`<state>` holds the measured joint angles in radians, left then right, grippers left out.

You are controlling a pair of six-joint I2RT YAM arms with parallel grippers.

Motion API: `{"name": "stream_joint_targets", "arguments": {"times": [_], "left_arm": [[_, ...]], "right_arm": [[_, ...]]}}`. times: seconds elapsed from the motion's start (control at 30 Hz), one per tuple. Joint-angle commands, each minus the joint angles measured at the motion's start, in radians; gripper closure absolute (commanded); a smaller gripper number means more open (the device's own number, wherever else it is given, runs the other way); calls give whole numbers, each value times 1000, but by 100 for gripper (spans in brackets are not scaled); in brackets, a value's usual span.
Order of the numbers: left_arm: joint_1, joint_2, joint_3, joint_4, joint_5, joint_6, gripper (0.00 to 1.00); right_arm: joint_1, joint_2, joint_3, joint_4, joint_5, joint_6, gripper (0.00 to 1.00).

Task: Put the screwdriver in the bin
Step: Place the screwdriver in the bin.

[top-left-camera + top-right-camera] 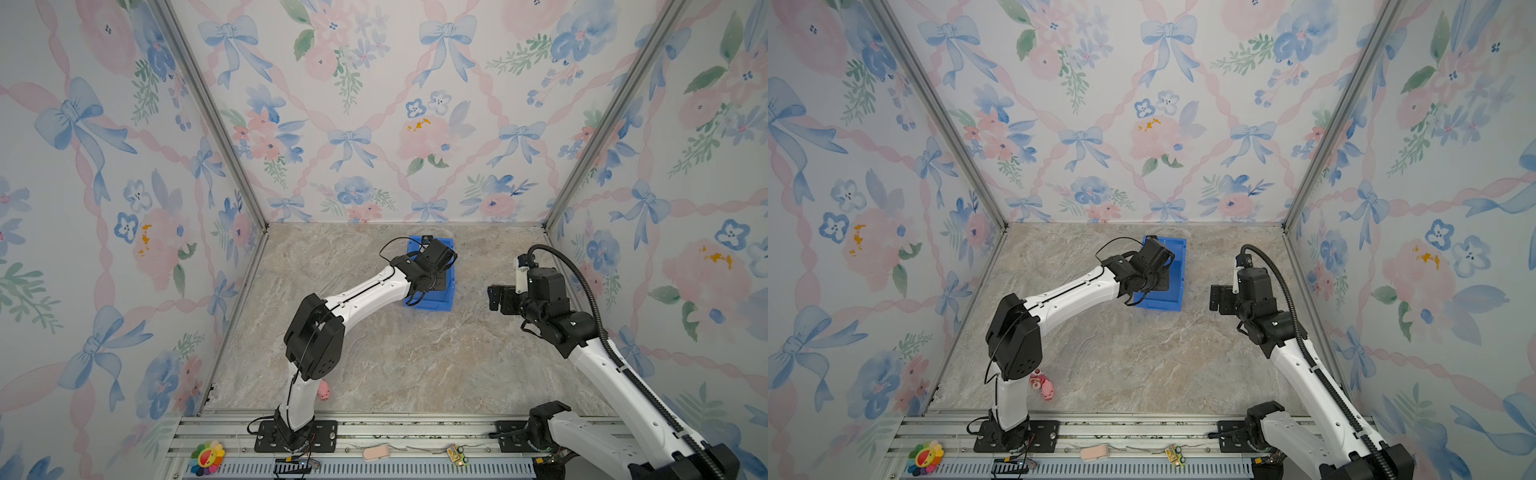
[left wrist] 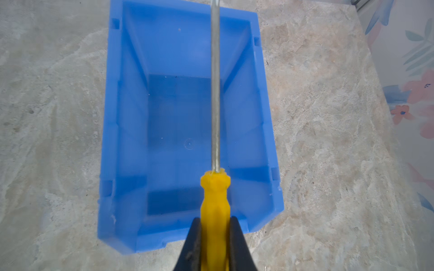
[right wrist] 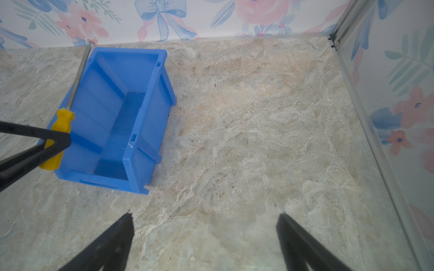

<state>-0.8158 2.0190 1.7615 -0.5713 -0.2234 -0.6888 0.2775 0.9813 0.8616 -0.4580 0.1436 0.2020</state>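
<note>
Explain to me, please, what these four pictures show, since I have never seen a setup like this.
A robot with a white left arm and right arm stands at a marble-patterned table. Two pictures look down on everything from overhead; the other two come from a camera on each arm's wrist. The left hand is shut on a yellow-handled screwdriver, holding it above an open, empty blue bin. The right hand is open and holds nothing, off to the bin's side. A small pink toy lies near the left arm's base.
</note>
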Motion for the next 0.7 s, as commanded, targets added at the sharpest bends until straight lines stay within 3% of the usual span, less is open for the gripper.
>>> {"name": "stream_joint_targets", "arguments": {"times": [0.0,0.67], "left_arm": [[26,63,61,-11,33,48,100],[55,271,139,-10,57,49,100]], "right_arm": [[-12,-11,26,-36,0,2,3],[-24,-3,21,-30,11,-28,3]]}}
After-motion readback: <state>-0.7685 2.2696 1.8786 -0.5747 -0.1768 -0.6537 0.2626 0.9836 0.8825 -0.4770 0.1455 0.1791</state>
